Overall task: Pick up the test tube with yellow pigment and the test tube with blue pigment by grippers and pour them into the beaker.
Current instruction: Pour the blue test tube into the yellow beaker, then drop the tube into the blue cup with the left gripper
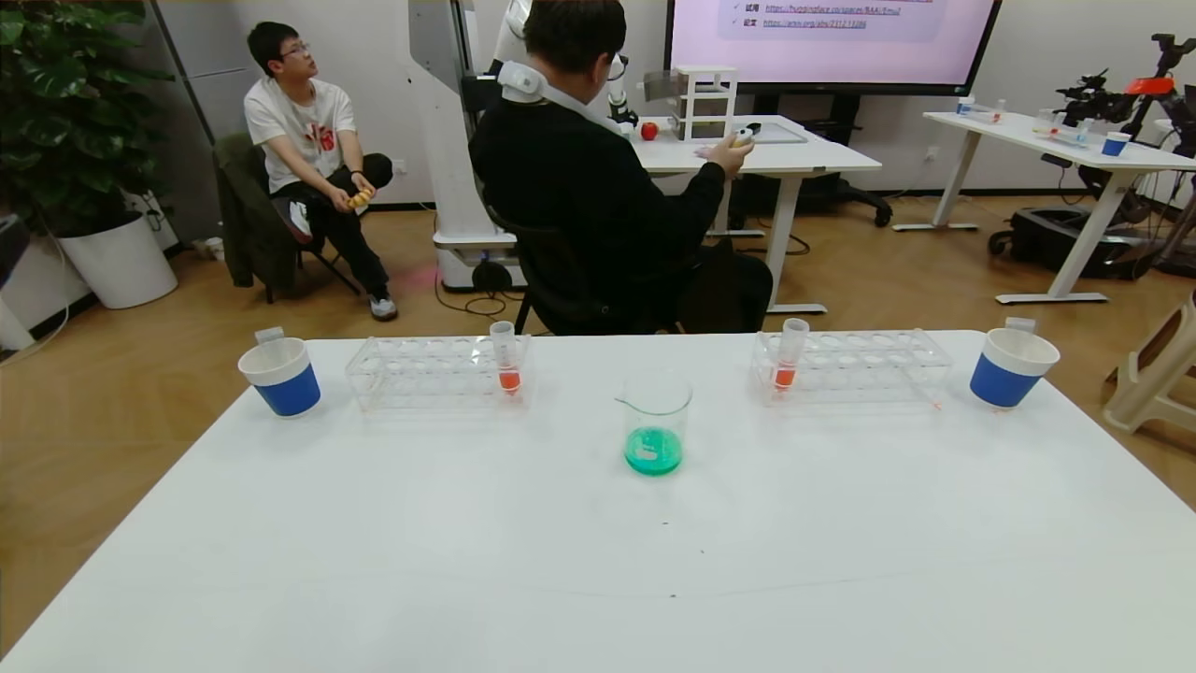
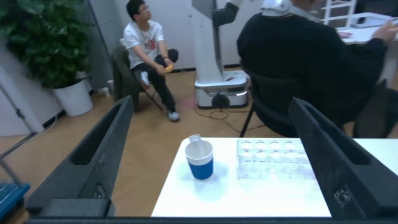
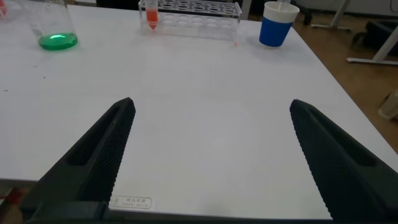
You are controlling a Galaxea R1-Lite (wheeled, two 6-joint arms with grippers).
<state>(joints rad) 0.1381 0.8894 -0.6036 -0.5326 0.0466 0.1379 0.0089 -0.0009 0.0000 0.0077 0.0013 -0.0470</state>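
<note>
The beaker (image 1: 657,421) stands mid-table with green liquid in its bottom; it also shows in the right wrist view as the beaker (image 3: 56,25). The test tube with yellow pigment and the test tube with blue pigment stand in the blue cups. A clear tube top pokes out of each blue cup, its tip hidden inside. Neither arm shows in the head view. My left gripper (image 2: 211,106) is open and empty, short of the left cup (image 2: 200,160). My right gripper (image 3: 212,104) is open and empty over bare table, well short of the beaker.
Two clear racks (image 1: 434,371) (image 1: 855,366) stand behind the beaker, each holding one orange-red tube (image 1: 505,360) (image 1: 788,355). Blue-and-white cups (image 1: 280,377) (image 1: 1012,369) stand at the far corners. Two people sit beyond the table's far edge.
</note>
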